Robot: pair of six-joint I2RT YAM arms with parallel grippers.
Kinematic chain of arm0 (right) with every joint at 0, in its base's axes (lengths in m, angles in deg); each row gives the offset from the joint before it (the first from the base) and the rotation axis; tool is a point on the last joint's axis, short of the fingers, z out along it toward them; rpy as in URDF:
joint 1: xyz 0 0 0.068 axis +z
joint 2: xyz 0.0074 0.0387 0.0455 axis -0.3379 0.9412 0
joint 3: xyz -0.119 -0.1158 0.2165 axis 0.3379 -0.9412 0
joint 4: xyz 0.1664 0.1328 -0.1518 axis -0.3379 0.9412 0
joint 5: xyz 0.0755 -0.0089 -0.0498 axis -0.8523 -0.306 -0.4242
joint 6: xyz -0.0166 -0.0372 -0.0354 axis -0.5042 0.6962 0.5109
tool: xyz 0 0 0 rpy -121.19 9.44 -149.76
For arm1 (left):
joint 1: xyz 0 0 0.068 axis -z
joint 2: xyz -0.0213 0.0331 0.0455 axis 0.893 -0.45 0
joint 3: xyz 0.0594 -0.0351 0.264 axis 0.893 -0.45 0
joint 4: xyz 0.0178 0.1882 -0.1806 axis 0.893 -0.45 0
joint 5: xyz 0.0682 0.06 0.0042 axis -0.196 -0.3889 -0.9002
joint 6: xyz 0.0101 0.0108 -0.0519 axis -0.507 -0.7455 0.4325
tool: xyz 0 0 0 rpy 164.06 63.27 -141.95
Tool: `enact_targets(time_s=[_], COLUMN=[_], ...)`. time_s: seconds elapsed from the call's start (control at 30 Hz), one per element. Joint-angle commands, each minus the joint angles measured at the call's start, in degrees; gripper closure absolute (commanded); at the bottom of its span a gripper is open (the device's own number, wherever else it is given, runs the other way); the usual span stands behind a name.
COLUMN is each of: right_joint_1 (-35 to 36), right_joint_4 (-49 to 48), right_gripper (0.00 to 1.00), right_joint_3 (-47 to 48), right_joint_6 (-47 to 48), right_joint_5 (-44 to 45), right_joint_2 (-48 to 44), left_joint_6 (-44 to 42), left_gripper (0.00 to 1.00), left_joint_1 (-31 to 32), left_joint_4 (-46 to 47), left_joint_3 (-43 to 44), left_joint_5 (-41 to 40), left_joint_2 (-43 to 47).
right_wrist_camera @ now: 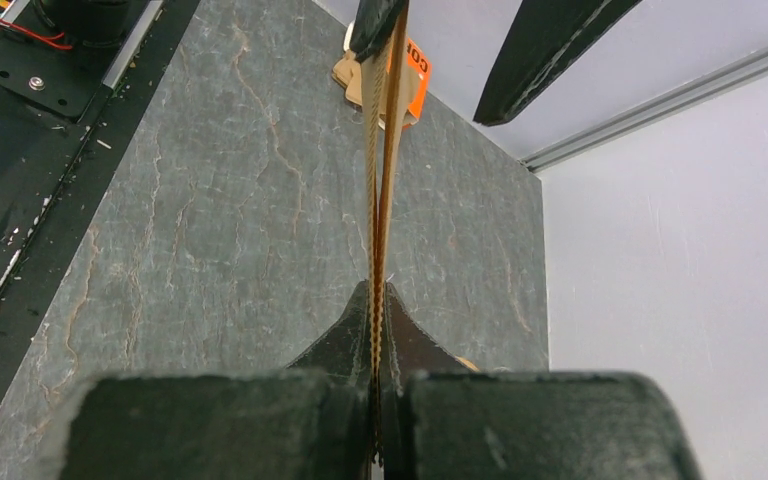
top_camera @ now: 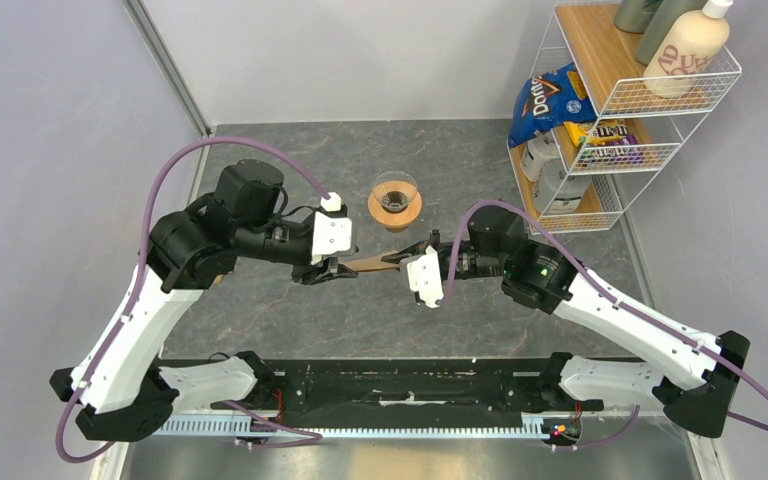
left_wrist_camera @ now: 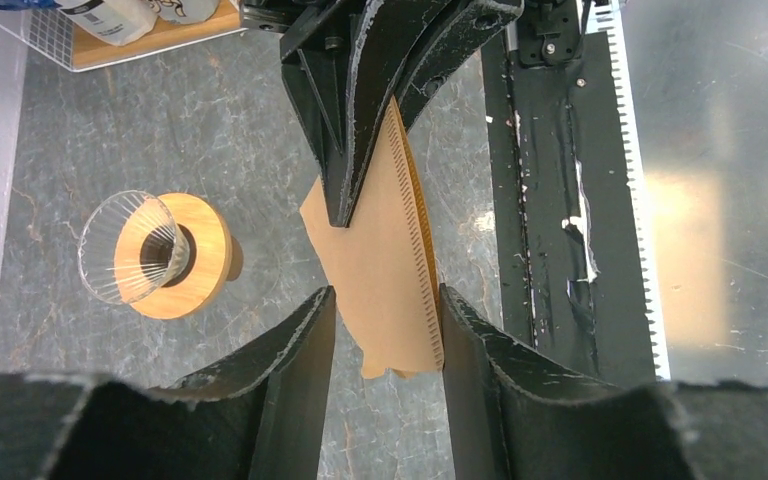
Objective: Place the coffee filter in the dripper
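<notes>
- The coffee filter (top_camera: 370,263) hangs in the air over the middle of the table (top_camera: 290,160), stretched between the two arms and touching neither the table nor the dripper (top_camera: 394,203).
- The right end effector (top_camera: 400,258) is clenched on one end of the filter; its wrist view shows the paper pinched flat between the fingers, edge-on.
- The left end effector (top_camera: 345,268) is released, with its jaws part-way apart around the other end. The crimped seam lies against one finger, and the other finger stands clear of the paper.
- The filter's long axis runs left to right, roughly parallel to the near edge of the table. The paper is folded flat, not opened into a cone.
- The dripper stands mouth up toward the far edge, just beyond the filter and slightly right of its middle. The right end effector is the nearer of the two.
- The next move probably calls for closing the left end effector on its end of the filter, then opening the right one while the filter stays between the arms.
</notes>
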Motion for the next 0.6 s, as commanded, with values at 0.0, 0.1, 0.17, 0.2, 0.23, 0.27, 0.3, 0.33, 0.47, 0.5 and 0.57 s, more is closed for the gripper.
enact_targets(time_s=[0.0,0.1,0.17,0.2,0.23,0.27,0.3,0.33,0.47,0.5,0.57], right_joint_1=[0.6,0.8,0.9,0.9,1.1,1.3,1.3,1.5,1.7,1.7,1.8], right_joint_4=[-2.5,-3.0,-3.3,-3.4,-3.6,-3.9,-4.0,-4.3,-5.4,-5.5,-6.1], right_gripper=[1.00,1.00,1.00,1.00,1.00,1.00,1.00,1.00,1.00,1.00,1.00], right_joint_3=[2.3,2.4,2.4,2.4,2.4,2.4,2.4,2.5,2.7,2.8,3.1], right_joint_6=[-0.7,-0.8,-1.0,-1.1,-1.2,-1.5,-1.7,-2.2,-3.4,-3.7,-4.9], right_joint_5=[-0.2,-0.2,-0.5,-0.6,-0.7,-0.6,-0.6,-0.6,-0.3,-0.3,-0.3], right_joint_2=[-0.6,-0.4,-0.4,-0.4,-0.3,-0.3,-0.3,-0.3,0.0,0.1,0.3], left_joint_6=[-2.0,-2.3,-2.2,-2.3,-2.2,-2.3,-2.2,-2.4,-2.8,-2.7,-2.3], left_gripper=[0.52,0.54,0.54,0.54,0.55,0.56,0.59,0.61,0.70,0.73,0.83], left_joint_1=[1.1,1.7,2.1,2.4,2.5,2.8,3.0,3.3,4.5,4.8,5.1], left_joint_4=[0.6,0.7,1.2,1.6,1.8,2.0,2.2,2.3,3.3,3.6,4.6], left_joint_3=[-0.5,-0.9,-1.1,-1.3,-1.6,-1.8,-2.0,-2.2,-3.4,-3.6,-4.2], left_joint_5=[-1.4,-2.0,-2.4,-2.5,-2.7,-2.9,-3.0,-3.1,-3.2,-3.2,-3.2], left_joint_2=[-0.3,-0.5,-0.6,-0.6,-0.6,-0.6,-0.6,-0.6,-0.5,-0.6,-0.7])
